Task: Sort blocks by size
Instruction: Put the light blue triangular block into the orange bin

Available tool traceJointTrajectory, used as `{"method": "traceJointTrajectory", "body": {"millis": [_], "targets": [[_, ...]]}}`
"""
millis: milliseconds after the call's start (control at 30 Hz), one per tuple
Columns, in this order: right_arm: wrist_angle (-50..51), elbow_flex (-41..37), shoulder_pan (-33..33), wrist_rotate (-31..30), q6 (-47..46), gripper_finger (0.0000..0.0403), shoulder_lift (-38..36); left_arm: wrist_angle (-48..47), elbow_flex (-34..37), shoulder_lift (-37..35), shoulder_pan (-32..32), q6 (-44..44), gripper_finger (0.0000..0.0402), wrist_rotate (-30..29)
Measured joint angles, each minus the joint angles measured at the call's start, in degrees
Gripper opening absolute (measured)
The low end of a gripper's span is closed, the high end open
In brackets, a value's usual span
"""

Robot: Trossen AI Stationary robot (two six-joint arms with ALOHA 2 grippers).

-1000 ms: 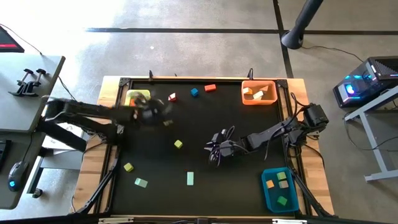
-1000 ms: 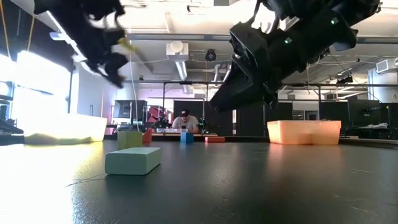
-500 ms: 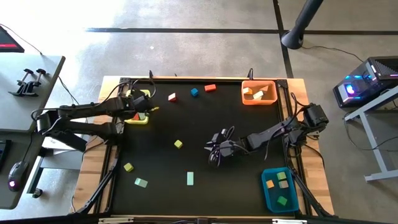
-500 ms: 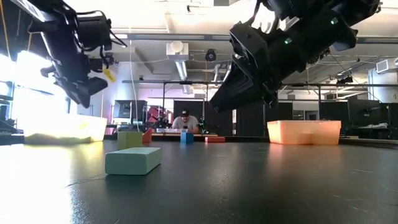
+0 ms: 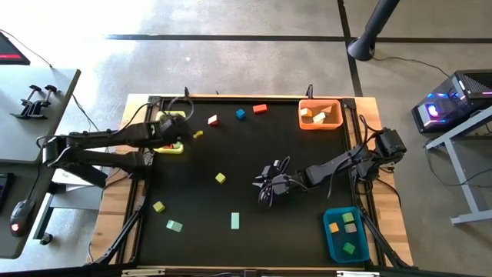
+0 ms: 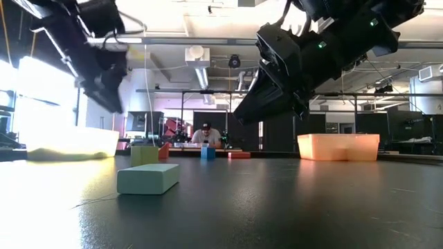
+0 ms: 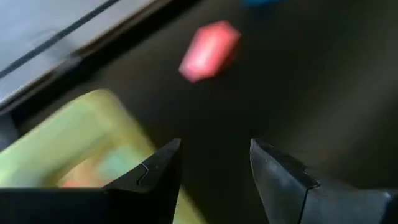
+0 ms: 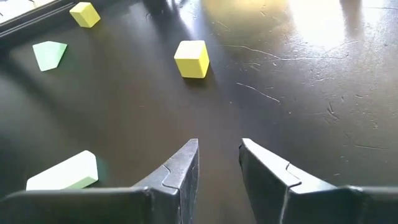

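Hovering left gripper (image 7: 214, 165) — open-fingered, yellow bin (image 5: 171, 148)

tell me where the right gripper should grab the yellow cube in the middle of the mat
Grip the yellow cube across two opposite flat side faces, coming straight down from above. It sits flat, apart from other blocks, just ahead of the open right gripper, so probably either pair of faces works.
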State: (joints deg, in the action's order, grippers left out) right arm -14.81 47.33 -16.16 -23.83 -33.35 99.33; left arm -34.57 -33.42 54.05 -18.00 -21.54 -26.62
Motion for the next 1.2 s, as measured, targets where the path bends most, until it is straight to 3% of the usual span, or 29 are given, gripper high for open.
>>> {"method": "traceJointTrajectory", "body": {"millis": [267,433,500,700,1000,1200], "targets": [[-1.22,0.0,0.0,0.37,2.95,0.0127,0.0,37.15,11.28,1.75,18.02,7.86,0.0173,9.8],[-7.62,0.0,0.66,0.54,9.86,0.019,1.31,65.24,20.01,5.09,25.41,11.87,0.0172,9.47],[-12.91,0.11,1.57,0.67,13.72,0.0222,3.17,72.1,21.98,6.01,26.53,12.89,0.0172,8.88],[-20.65,6.17,5.84,0.7,21.22,0.029,10.6,74.3,23.36,6.34,27.04,13.7,0.0172,6.45],[-10.92,19.97,9.81,8.7,19.56,0.0295,18.32,73.21,23.36,6.42,27.02,13.7,0.0172,6.33],[-2.26,22.54,9.19,9.92,21.85,0.0295,19.58,73.2,23.34,6.42,27.04,13.5,0.0172,6.26]]}}
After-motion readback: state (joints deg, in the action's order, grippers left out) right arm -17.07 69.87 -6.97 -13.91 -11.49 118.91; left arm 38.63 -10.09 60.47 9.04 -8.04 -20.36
